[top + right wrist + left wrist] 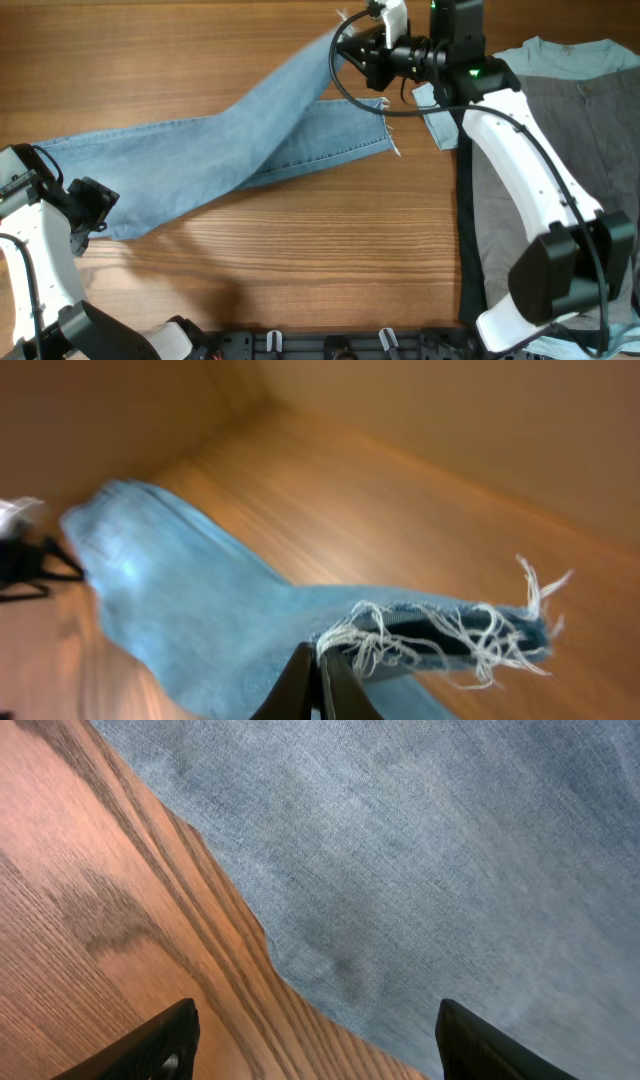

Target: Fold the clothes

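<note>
1. Light-blue denim jeans (230,145) lie across the wooden table (300,280). The waist end is at the left and the legs run toward the right and far side.
2. One leg rests flat, its frayed hem (388,128) on the wood just beside a sleeve of the pale-blue T-shirt (560,55). The other leg crosses over it and rises toward the far edge.
3. Right gripper (345,42): the fingers are pinched together on the raised leg's frayed cuff (440,635) (white threads hang loose beside the fingertips in the wrist view).
4. Left gripper (95,205): the fingers (150,1045) are spread wide and hold nothing. They sit over the near edge of the waist end, one finger above bare wood and the other above denim. Contact with the cloth cannot be determined.
5. Grey trousers (600,160) lie on top of the T-shirt at the right side of the table, partly hidden by the right arm (530,170) and apart from the jeans.
</note>
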Available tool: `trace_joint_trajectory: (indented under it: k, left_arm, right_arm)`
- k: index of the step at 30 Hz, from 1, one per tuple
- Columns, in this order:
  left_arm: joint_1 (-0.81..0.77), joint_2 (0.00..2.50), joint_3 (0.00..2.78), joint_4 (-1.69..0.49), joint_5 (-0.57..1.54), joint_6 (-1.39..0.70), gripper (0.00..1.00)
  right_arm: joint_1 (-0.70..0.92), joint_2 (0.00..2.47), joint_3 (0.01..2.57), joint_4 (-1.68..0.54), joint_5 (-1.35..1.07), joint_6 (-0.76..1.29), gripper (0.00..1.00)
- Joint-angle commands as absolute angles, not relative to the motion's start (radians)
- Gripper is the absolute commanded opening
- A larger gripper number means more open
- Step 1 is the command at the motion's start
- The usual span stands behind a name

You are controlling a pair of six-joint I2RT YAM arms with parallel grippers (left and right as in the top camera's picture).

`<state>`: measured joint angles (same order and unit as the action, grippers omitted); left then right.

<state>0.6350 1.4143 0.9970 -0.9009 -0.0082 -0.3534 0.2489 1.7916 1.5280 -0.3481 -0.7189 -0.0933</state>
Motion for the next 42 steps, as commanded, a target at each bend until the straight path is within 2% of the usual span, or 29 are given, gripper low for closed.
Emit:
trace_joint_trajectory:
  k: [1, 6, 9, 10, 11, 12, 17, 20, 22, 26, 28, 30, 31, 32, 33, 34, 38, 42]
  left_arm:
    - [0.632, 1.401, 1.01, -0.898, 0.004, -0.345, 0.75]
    - [0.632, 1.401, 1.01, -0.899, 0.004, -0.345, 0.75]
    - [0.632, 1.401, 1.01, -0.898, 0.004, -0.345, 0.76]
    - [0.632, 1.401, 1.01, -0.898, 0.004, -0.345, 0.76]
    - [0.632, 1.401, 1.01, -0.898, 0.004, -0.345, 0.76]
    - [0.632, 1.401, 1.01, -0.899, 0.004, -0.345, 0.76]
    - [0.632, 1.401, 1.01, -0.899, 0.019, -0.344, 0.83]
    - [0.632, 1.401, 1.01, -0.899, 0.09, -0.335, 0.77]
    - [0.632, 1.401, 1.01, -0.896, 0.171, -0.261, 0.71]
    - [0.632, 1.401, 1.01, -0.907, 0.226, -0.187, 0.69]
    - [0.632, 1.401, 1.01, -0.913, 0.274, -0.135, 0.72]
    - [0.632, 1.401, 1.01, -0.915, 0.281, -0.134, 0.73]
    - [0.632, 1.401, 1.01, -0.914, 0.281, -0.134, 0.73]
    - [0.632, 1.401, 1.01, -0.914, 0.28, -0.134, 0.73]
    - [0.632, 1.401, 1.01, -0.914, 0.281, -0.134, 0.73]
    - [0.632, 1.401, 1.01, -0.914, 0.281, -0.134, 0.73]
    - [0.632, 1.401, 1.01, -0.914, 0.281, -0.134, 0.74]
    - [0.627, 1.401, 1.01, -0.897, 0.357, -0.134, 0.72]
  right_arm:
    - [0.233, 1.923, 1.491, -0.422, -0.619, -0.16, 0.04]
    - [0.231, 2.076, 1.485, -0.53, -0.587, -0.157, 0.04]
    - [0.231, 2.087, 1.485, -0.584, -0.461, -0.154, 0.04]
    - [0.229, 2.085, 1.485, -0.598, -0.423, -0.154, 0.11]
    - [0.221, 2.085, 1.485, -0.622, -0.387, -0.152, 0.45]
    - [0.21, 2.085, 1.485, -0.644, -0.365, -0.144, 0.57]
    - [0.089, 2.085, 1.485, -0.708, -0.374, -0.112, 0.72]
    - [0.039, 2.086, 1.485, -0.71, -0.477, -0.112, 0.74]
    - [0.056, 2.093, 1.483, -0.707, -0.525, -0.105, 0.74]
    - [0.109, 2.146, 1.483, -0.688, -0.533, -0.087, 0.86]
    - [0.137, 2.191, 1.483, -0.679, -0.575, -0.103, 0.88]
    - [0.155, 2.226, 1.483, -0.667, -0.575, -0.075, 0.85]
    - [0.16, 2.237, 1.483, -0.664, -0.583, -0.071, 0.75]
    - [0.165, 2.24, 1.483, -0.663, -0.595, -0.072, 0.54]
    - [0.165, 2.236, 1.486, -0.664, -0.598, -0.071, 0.11]
    - [0.158, 2.23, 1.488, -0.668, -0.588, -0.071, 0.04]
    - [0.061, 2.159, 1.508, -0.683, -0.442, 0.042, 0.04]
    - [-0.086, 2.038, 1.52, -0.709, -0.501, 0.022, 0.04]
